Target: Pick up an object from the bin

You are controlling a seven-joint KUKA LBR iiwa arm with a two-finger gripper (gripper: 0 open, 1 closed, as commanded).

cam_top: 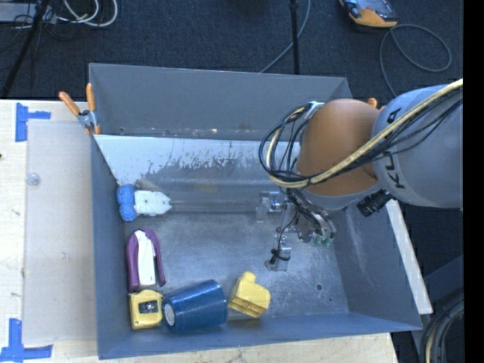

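- the gripper (278,257) hangs low over bare floor of the grey bin (227,127), up and to the right of the blue cup (197,306); how far open it is i cannot tell, and nothing shows in its grasp.
- above it sits the arm's orange cover (340,146) with looped cables, further up and right of the blue cup.
- the thing nearest to the gripper is a yellow block (249,295), just beside the blue cup's right end and apart from the gripper.
- the blue cup lies on its side near the bin's front wall.
- a yellow tape measure (146,309) lies against the cup's left end.
- a purple and white thing (144,259) lies up and left of the cup.
- a white and blue thing (142,202) lies further up from the cup, well apart from it.
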